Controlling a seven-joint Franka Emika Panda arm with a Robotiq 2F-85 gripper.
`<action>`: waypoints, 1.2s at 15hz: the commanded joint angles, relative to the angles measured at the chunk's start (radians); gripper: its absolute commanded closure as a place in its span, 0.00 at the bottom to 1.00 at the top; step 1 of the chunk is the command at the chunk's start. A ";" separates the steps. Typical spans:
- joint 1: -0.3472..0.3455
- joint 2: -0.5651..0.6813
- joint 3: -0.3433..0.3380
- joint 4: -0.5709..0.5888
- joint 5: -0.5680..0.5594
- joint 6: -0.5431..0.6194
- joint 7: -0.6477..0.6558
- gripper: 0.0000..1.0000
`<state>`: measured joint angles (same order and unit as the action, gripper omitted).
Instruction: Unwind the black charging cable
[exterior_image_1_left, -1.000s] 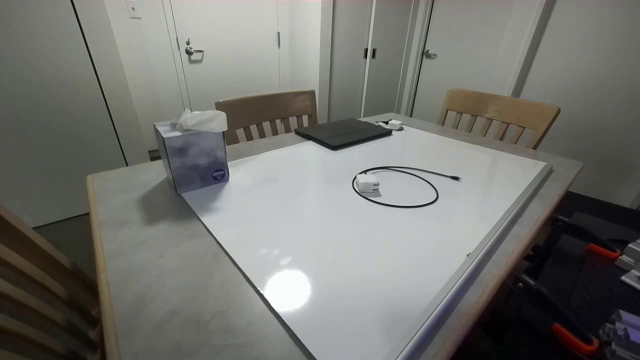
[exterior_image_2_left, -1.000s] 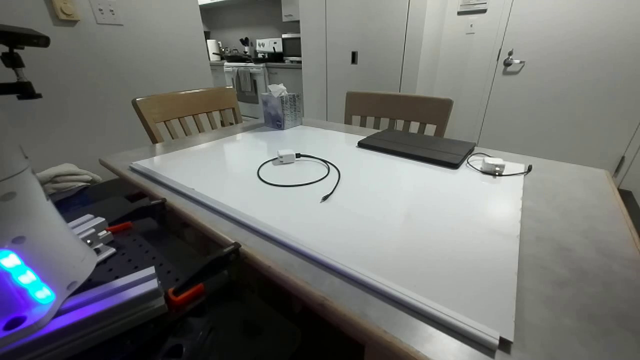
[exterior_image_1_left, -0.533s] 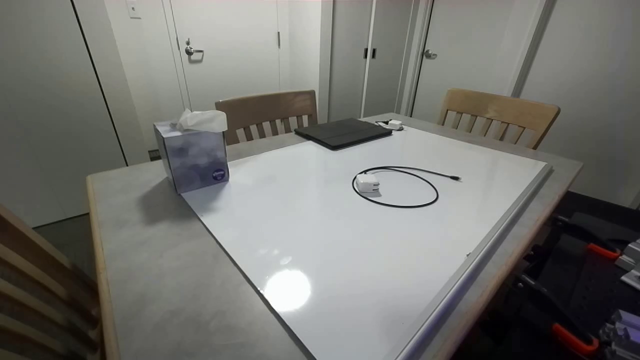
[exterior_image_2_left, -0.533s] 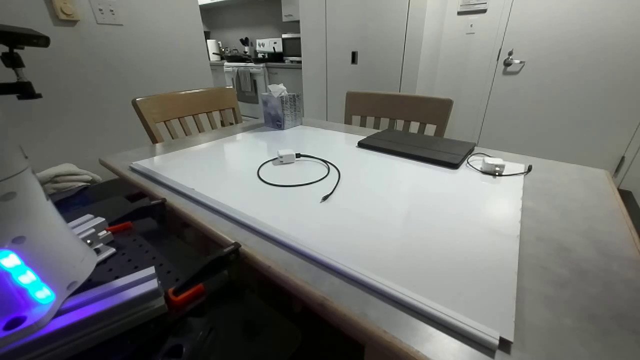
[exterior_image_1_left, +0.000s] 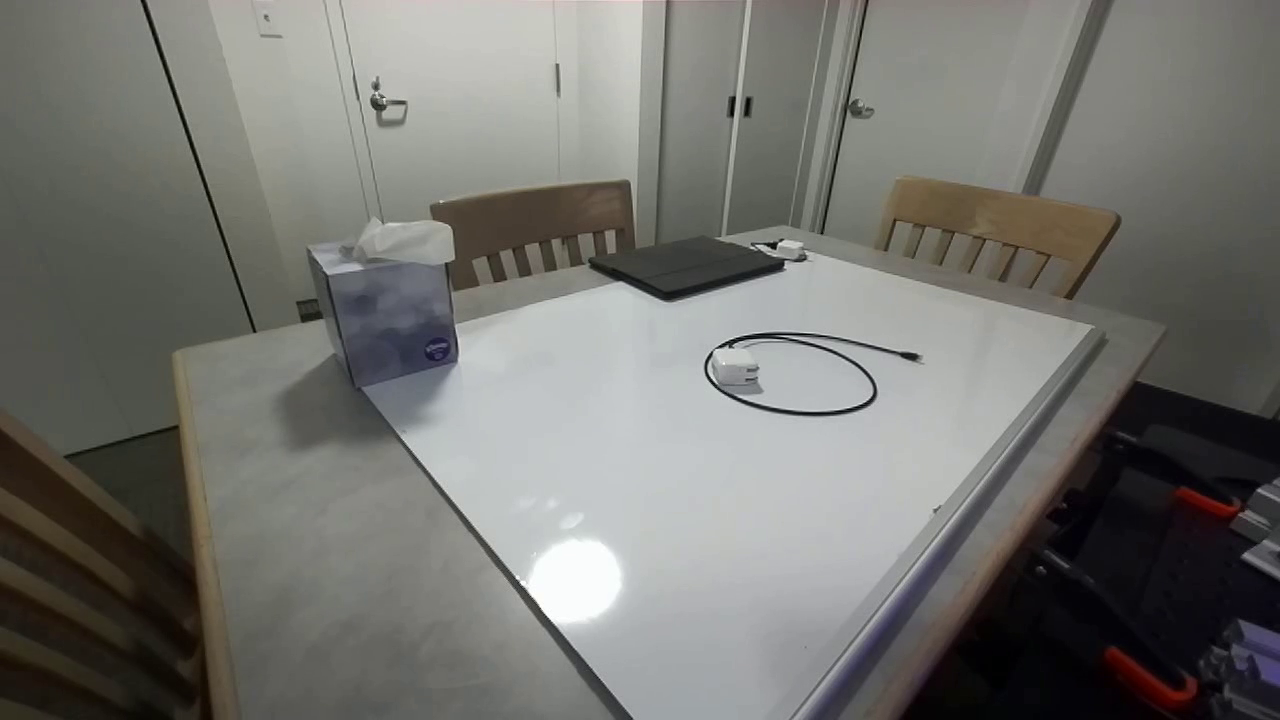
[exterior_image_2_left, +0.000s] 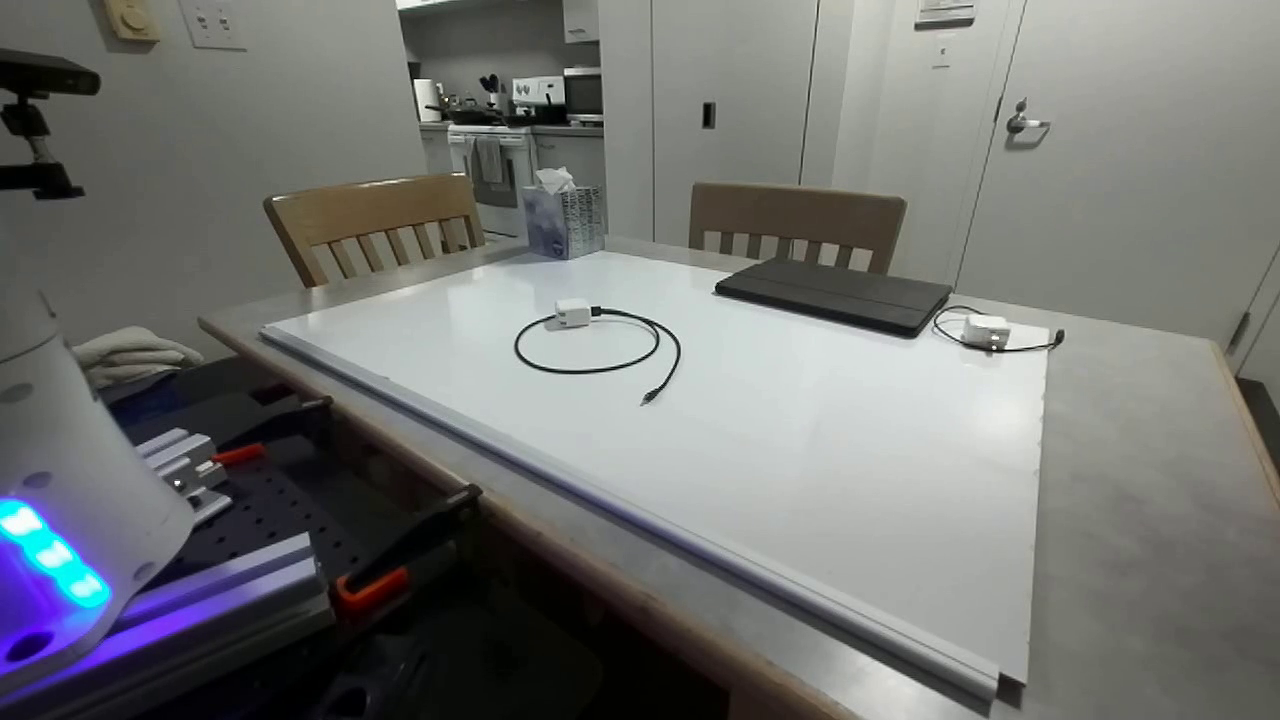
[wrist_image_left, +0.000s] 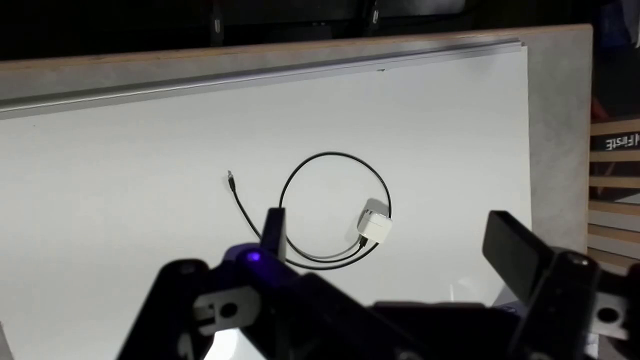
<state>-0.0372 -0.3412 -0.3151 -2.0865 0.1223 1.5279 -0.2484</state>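
The black charging cable lies on the white board in one loose loop, shown in both exterior views (exterior_image_1_left: 810, 413) (exterior_image_2_left: 585, 372) and in the wrist view (wrist_image_left: 330, 153). One end is plugged into a white charger block (wrist_image_left: 375, 226), which rests on part of the loop and also shows in both exterior views (exterior_image_1_left: 735, 366) (exterior_image_2_left: 572, 313). The free plug end (wrist_image_left: 231, 182) points away from the loop. My gripper (wrist_image_left: 388, 219) is wide open and empty, above the board. Its left finger covers part of the cable in the wrist view. The exterior views do not show the gripper.
A flat dark pad (exterior_image_1_left: 690, 268) and a second white charger (exterior_image_2_left: 985, 331) with a short dark cord lie at the board's far edge. A tissue box (exterior_image_1_left: 395, 320) stands at a corner. A raised metal rail (exterior_image_2_left: 640, 510) runs along the robot's side. Chairs (exterior_image_1_left: 1000, 225) surround the table.
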 joint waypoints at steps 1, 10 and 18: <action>-0.040 0.006 0.033 0.004 0.010 -0.005 -0.011 0.00; -0.016 0.138 0.096 0.112 -0.008 -0.048 -0.039 0.00; -0.033 0.331 0.137 0.168 -0.069 0.069 -0.161 0.00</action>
<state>-0.0451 -0.0900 -0.1934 -1.9669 0.0737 1.5645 -0.3396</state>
